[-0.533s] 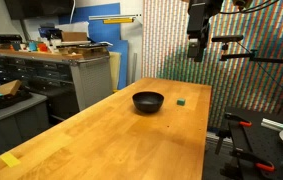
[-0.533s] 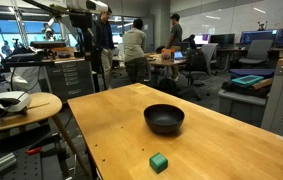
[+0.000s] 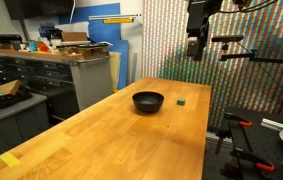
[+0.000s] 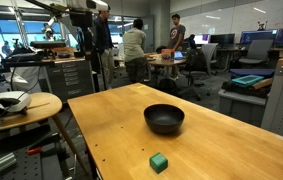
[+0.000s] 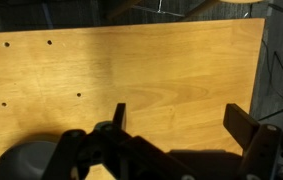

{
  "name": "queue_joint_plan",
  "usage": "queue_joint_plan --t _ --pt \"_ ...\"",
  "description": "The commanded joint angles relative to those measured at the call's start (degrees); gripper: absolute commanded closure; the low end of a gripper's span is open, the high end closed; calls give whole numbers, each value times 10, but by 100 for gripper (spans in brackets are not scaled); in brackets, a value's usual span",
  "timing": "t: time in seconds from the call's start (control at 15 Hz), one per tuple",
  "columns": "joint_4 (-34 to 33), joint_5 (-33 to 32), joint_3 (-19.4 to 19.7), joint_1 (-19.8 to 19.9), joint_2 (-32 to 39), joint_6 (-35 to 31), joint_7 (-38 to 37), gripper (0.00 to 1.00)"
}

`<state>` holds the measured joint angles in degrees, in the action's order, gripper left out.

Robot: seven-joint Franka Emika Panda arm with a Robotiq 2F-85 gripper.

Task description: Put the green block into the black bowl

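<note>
In an exterior view, the round, shallow, glossy black bowl (image 3: 148,101) sits on the pale wooden counter (image 3: 101,140). To its right, near but not touching, lies the tiny, roughly cubic dark green block (image 3: 180,101). Further right, the robot's dark claw (image 3: 197,46) hangs high above the counter, well apart from both. In the wrist view, the black bowl (image 5: 26,160) shows at the lower left. To its right the claw (image 5: 181,125) is released: its two fingers stand wide apart with only bare counter (image 5: 161,70) between them, grasping nothing.
</note>
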<state>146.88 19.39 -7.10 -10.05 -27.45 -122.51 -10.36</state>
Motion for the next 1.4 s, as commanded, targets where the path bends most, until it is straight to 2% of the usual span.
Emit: queue_joint_plan --t 0.0,0.4,0.87,1.33 --pt "-1 1 -3 3 0 2 1 0" --pt "4 -23 -1 28 8 -30 -8 0" --pt "11 -69 16 76 7 -83 -11 0" --pt "19 -151 35 127 15 -106 -4 0"
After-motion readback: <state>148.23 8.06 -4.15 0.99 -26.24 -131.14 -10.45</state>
